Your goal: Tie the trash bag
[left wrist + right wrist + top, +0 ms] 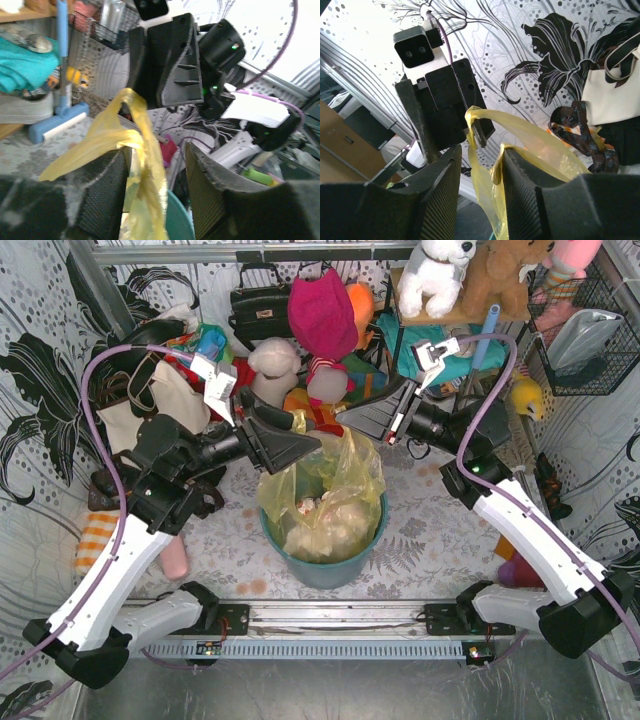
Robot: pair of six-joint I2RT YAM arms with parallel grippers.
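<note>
The trash bag (325,502), thin yellow-green plastic with white paper inside, sits in the teal bin (325,568) at the table's middle. Its top is pulled up into strips between the two grippers above the bin. My left gripper (312,443) is open; in the left wrist view (155,150) a twisted bag strip (145,165) hangs between its fingers and drapes over the left one. My right gripper (345,418) faces it, open; in the right wrist view (481,150) a bag strip (540,135) lies over its right finger, and another loop hooks over a tip of the left gripper.
A cream tote bag (150,405) stands at back left. Plush toys (320,350) and a black handbag (260,305) crowd the back. A wire basket (585,330) hangs at right. A blue lint roller (62,120) lies beyond the bin.
</note>
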